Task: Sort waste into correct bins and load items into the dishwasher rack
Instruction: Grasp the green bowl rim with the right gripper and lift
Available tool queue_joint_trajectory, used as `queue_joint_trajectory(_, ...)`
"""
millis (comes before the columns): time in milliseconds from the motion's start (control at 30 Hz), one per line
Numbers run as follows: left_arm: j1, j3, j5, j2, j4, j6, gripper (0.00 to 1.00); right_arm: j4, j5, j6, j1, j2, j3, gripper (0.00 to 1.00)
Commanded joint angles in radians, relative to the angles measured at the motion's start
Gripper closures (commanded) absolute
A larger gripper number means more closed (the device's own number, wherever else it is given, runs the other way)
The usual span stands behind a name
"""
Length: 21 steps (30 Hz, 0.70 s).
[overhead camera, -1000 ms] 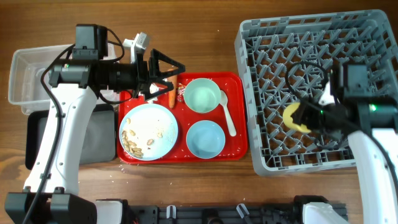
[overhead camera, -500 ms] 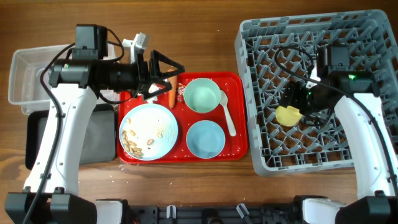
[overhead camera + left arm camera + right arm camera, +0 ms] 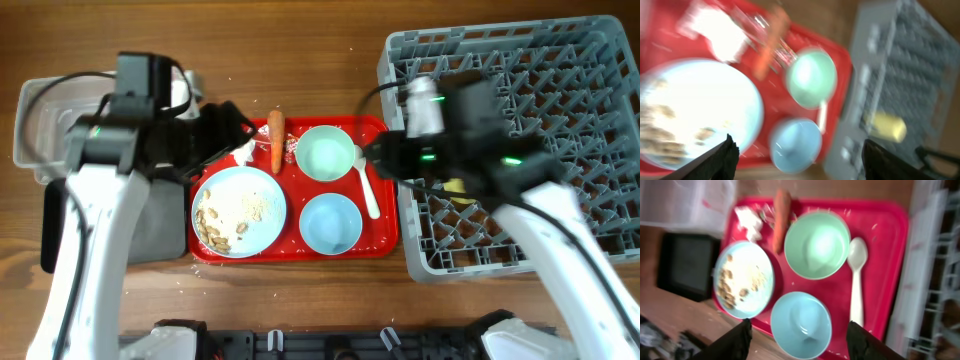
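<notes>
The carrot [image 3: 276, 140], white tissue [image 3: 243, 150] and wrapper [image 3: 291, 147] lie at the back of the red tray [image 3: 385, 235]. The plate [image 3: 238, 210] holds crumbly scraps [image 3: 215, 225]. The mint bowl [image 3: 325, 153], blue bowl [image 3: 330, 222] and white spoon [image 3: 366, 180] are on the tray too. The yellow cup [image 3: 458, 188] lies in the grey rack [image 3: 560, 100]. My left gripper [image 3: 222, 135] is open and empty above the tray's back left; its view shows the blue bowl [image 3: 795, 145] and cup [image 3: 885, 125]. My right gripper [image 3: 380, 158] is open and empty above the spoon [image 3: 857, 275] and blue bowl [image 3: 801, 322].
The clear tub [image 3: 45, 120] stands at the far left with the black tray [image 3: 160, 215] in front of it, both partly under my left arm. The rack's left wall [image 3: 405, 200] borders the red tray.
My right gripper has let go of the yellow cup in the rack and swung left over the tray. My left gripper has pulled back left, uncovering the carrot.
</notes>
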Motion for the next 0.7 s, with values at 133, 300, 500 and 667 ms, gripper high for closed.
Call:
queue_joint_trajectory(133, -0.001, 0.041, -0.493, -0.241, -0.001, -0.052, 0.0, 0.116, 0.342, 0.281, 0.093, 0.363, 0.005, 0.43)
queue_joint_trajectory(300, -0.001, 0.041, -0.502, -0.279, -0.001, -0.041, 0.0, 0.212, 0.297, 0.278, 0.089, 0.494, 0.005, 0.51)
queue_joint_trajectory(500, -0.001, 0.04, -0.502, -0.272, -0.002, -0.041, 0.0, 0.235, 0.285, 0.28, 0.087, 0.542, 0.006, 0.96)
queue_joint_trajectory(667, -0.001, 0.04, -0.502, -0.269, -0.001, -0.041, 0.0, 0.19, 0.335, 0.276, 0.06, 0.418, 0.026, 0.96)
